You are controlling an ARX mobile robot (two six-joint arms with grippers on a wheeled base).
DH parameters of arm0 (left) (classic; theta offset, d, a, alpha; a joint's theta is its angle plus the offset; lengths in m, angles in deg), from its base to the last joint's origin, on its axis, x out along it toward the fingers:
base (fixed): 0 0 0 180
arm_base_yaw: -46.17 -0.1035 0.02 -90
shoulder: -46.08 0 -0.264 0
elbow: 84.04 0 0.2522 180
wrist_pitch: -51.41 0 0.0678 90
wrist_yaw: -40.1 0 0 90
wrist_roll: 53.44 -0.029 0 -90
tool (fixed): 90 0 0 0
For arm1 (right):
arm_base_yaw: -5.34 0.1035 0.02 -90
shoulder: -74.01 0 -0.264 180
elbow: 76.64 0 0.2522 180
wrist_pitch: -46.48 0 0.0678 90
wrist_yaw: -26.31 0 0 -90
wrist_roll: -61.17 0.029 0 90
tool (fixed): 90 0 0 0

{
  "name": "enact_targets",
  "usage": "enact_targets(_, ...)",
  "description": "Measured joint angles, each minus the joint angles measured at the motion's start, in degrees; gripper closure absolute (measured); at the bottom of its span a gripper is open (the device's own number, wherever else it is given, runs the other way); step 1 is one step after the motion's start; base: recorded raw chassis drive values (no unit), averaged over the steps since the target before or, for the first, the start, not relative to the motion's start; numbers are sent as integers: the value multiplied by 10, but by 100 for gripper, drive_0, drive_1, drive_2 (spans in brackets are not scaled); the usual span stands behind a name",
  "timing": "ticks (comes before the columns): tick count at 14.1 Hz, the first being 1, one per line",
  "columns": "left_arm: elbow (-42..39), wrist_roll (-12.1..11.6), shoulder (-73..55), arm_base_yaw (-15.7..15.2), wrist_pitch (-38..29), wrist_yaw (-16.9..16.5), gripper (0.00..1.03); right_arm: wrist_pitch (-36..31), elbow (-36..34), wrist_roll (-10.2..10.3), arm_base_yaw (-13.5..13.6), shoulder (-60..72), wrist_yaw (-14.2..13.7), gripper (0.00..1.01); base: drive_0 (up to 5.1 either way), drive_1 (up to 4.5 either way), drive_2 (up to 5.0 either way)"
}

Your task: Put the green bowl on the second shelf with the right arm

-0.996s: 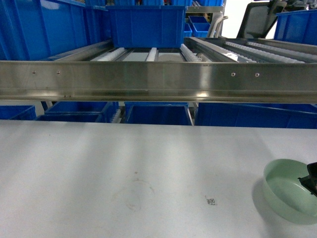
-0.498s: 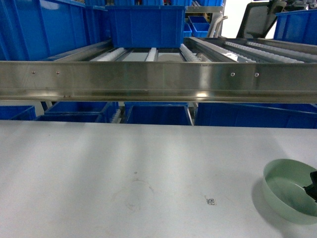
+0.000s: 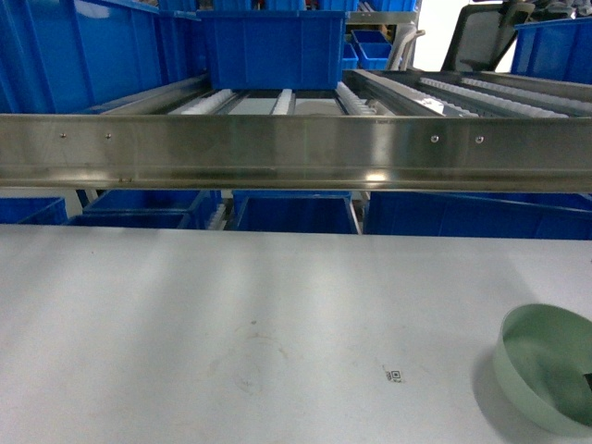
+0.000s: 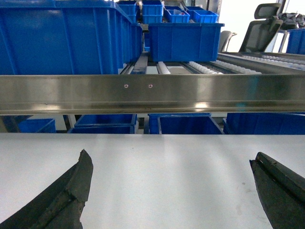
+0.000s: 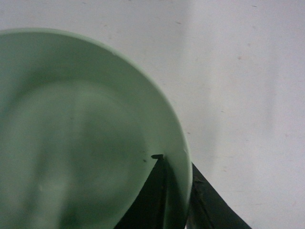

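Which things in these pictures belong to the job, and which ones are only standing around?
Belong to the job:
green bowl, tilted
right end effector, clamping the bowl's rim
steel shelf rail

Only standing around:
blue crates
left end effector, open over the white table
office chair

The green bowl (image 3: 548,381) has tilted and shifted right, pinched by the right pincer (image 5: 178,191).

We see the bowl (image 3: 548,381) on the table (image 3: 231,314), at its near right corner. Far behind the table runs a rail (image 3: 296,153) from left to right. Behind the rail lie rollers (image 3: 282,100), and a crate (image 3: 273,48) sits on them at the far end.
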State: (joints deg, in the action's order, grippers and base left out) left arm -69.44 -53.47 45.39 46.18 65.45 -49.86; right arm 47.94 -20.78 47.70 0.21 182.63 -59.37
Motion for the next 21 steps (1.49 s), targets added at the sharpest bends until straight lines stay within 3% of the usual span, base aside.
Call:
enact_targets(1,0,0,0,0,0,0,5,-5,-2,11,5,-2,6,100,0,0,0)
enact_targets(7,0,0,0,0,0,0,5,-60,-45,16,10,-44,2,99,0,0,0)
enact_targets(11,0,0,0,0,0,0,5,-110,-91,9,11,-200,-2,99,0,0,0)
enact_targets(16,0,0,0,0,0,0,5,-45,-90,36,5,-407,26,99,0,0,0)
enact_targets(18,0,0,0,0,0,0,5,15,-89,65,-13,-530,43,99,0,0,0)
enact_targets(21,0,0,0,0,0,0,5,119,-85,97,-2,-695,39,99,0,0,0)
